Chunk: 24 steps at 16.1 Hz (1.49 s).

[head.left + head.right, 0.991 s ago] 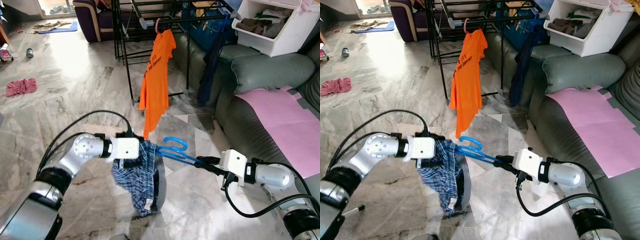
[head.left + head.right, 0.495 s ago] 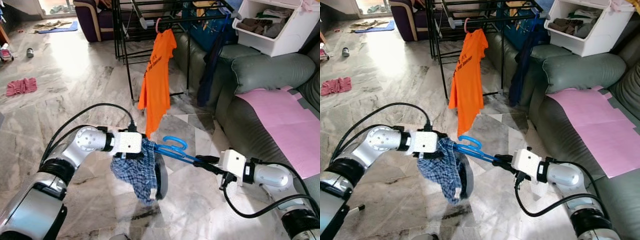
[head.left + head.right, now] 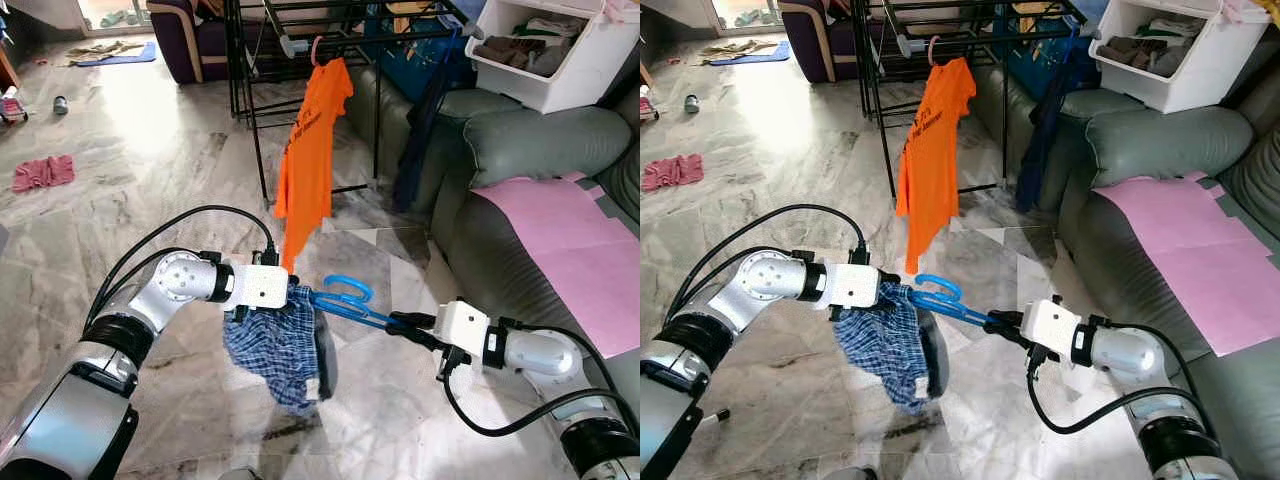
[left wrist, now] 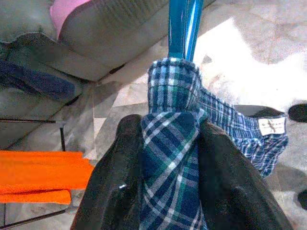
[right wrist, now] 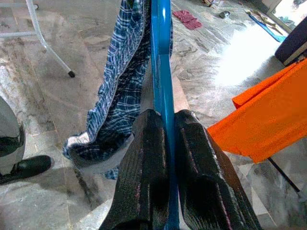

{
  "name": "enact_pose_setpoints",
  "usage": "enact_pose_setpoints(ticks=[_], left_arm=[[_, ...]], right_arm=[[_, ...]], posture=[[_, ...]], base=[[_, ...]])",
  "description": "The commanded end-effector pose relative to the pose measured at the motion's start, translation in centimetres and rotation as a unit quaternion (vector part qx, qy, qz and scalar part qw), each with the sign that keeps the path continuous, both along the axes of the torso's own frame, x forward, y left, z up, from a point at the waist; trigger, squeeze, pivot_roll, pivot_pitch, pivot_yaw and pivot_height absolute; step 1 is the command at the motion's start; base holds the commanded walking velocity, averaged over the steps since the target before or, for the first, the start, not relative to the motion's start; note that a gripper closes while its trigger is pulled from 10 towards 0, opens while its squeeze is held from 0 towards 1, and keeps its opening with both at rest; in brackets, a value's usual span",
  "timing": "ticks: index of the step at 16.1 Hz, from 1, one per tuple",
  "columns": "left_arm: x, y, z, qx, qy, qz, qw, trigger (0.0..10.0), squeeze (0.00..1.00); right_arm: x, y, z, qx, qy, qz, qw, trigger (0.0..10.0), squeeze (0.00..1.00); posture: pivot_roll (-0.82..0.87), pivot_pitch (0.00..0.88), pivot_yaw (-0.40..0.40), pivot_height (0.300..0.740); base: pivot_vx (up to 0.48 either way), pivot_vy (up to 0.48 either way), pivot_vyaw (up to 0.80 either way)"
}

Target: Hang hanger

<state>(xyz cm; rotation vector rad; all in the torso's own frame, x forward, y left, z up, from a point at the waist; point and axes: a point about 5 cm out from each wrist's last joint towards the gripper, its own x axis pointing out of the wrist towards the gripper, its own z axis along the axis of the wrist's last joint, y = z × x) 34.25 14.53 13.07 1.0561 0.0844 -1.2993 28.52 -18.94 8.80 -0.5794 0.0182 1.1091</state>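
Observation:
A blue plastic hanger [image 3: 348, 300] is held level above the floor, hook up. My right gripper [image 3: 400, 323] is shut on one end of the hanger [image 5: 161, 91]. Blue checked shorts [image 3: 283, 345] hang from its other end. My left gripper [image 3: 294, 297] is shut on the shorts' waistband [image 4: 169, 158] where it wraps the hanger's arm [image 4: 181, 28]. A black drying rack [image 3: 300, 40] stands ahead, with an orange T-shirt [image 3: 312, 150] hanging from it on a pink hanger.
A grey-green sofa [image 3: 520, 150] with a pink sheet [image 3: 580, 250] runs along the right. A white bin of clothes [image 3: 545, 50] sits on it. A pink cloth [image 3: 42, 172] lies on the marble floor at far left. A dark sofa [image 3: 190, 40] stands behind.
My left gripper has shifted slightly right along the hanger with the shorts, which have bunched and swung. The right gripper has barely moved.

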Motion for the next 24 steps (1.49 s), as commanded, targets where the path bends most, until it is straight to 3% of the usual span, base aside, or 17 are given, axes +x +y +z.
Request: enact_pose_setpoints(ticks=[1, 4, 10, 12, 13, 14, 16, 17, 19, 21, 22, 24], left_arm=[[0.1, 0.5, 0.2, 0.022, -0.004, -0.003, 1.000, 0.0, 0.00], [0.0, 0.7, -0.2, 0.030, -0.002, -0.003, 1.000, 0.0, 0.00], [-0.2, -1.1, 0.1, -0.007, -0.001, -0.026, 1.000, 0.0, 0.00], [-0.4, -1.3, -0.2, -0.017, 0.013, -0.027, 0.999, 0.0, 0.00], [-0.5, -0.9, -0.4, -0.014, 0.018, -0.021, 1.000, 0.0, 0.00], [-0.5, -0.3, -0.7, -0.013, 0.028, -0.010, 0.999, 0.0, 0.00], [-0.5, 0.5, -0.9, -0.024, 0.040, 0.013, 0.999, 0.0, 0.00], [-0.3, 1.4, -1.0, -0.047, 0.058, 0.055, 0.996, 0.0, 0.00], [0.0, 3.5, -1.8, -0.022, 0.051, 0.123, 0.991, 0.0, 0.00], [0.1, 4.5, -2.0, -0.034, 0.045, 0.169, 0.984, 0.0, 0.00], [0.2, 4.6, -2.1, -0.041, 0.049, 0.179, 0.982, 0.0, 0.00], [0.1, 5.1, -2.3, -0.050, 0.047, 0.203, 0.977, 0.0, 0.00]], right_arm=[[0.3, 0.2, 0.6, 0.005, -0.018, 0.001, 1.000, 10.0, 0.00], [0.4, 0.7, 0.9, 0.001, -0.029, 0.011, 1.000, 10.0, 0.00], [1.0, 1.6, 1.2, 0.006, -0.034, 0.015, 0.999, 10.0, 0.00], [1.7, 2.1, 1.3, -0.005, -0.053, -0.008, 0.999, 10.0, 0.00], [1.9, 2.0, 1.1, -0.011, -0.038, -0.022, 0.999, 10.0, 0.00], [2.3, 1.6, 1.4, 0.005, -0.036, -0.042, 0.998, 10.0, 1.00], [2.2, 0.8, 1.4, -0.031, -0.023, -0.041, 0.998, 10.0, 1.00], [2.3, -0.1, 1.7, -0.055, -0.017, -0.057, 0.997, 10.0, 1.00], [3.1, -1.8, 3.7, -0.073, -0.049, -0.092, 0.992, 10.0, 1.00], [4.5, -3.7, 5.4, -0.084, -0.085, -0.175, 0.977, 10.0, 1.00], [4.7, -4.0, 5.8, -0.080, -0.096, -0.188, 0.974, 10.0, 1.00], [5.5, -5.1, 7.2, -0.050, -0.161, -0.284, 0.944, 10.0, 1.00]], posture=[[0.06, 0.089, -0.061, 0.740], [0.05, 0.092, -0.064, 0.740], [0.06, 0.095, -0.068, 0.740], [0.06, 0.096, -0.070, 0.740], [0.06, 0.097, -0.070, 0.740], [0.06, 0.097, -0.070, 0.740], [0.06, 0.095, -0.071, 0.740], [0.06, 0.092, -0.071, 0.740], [0.05, 0.092, -0.068, 0.740], [0.04, 0.091, -0.065, 0.740], [0.04, 0.091, -0.065, 0.740], [0.03, 0.094, -0.058, 0.740]], base=[[0.000, 0.000, 0.00], [0.000, 0.000, 0.00], [0.000, 0.000, 0.00], [0.000, 0.000, 0.00], [0.000, 0.000, 0.00], [0.000, 0.000, 0.00], [0.000, 0.000, 0.00], [0.000, 0.000, 0.00], [0.000, 0.000, 0.00], [0.000, 0.000, 0.00], [0.000, 0.000, 0.00], [0.000, 0.000, 0.00]])
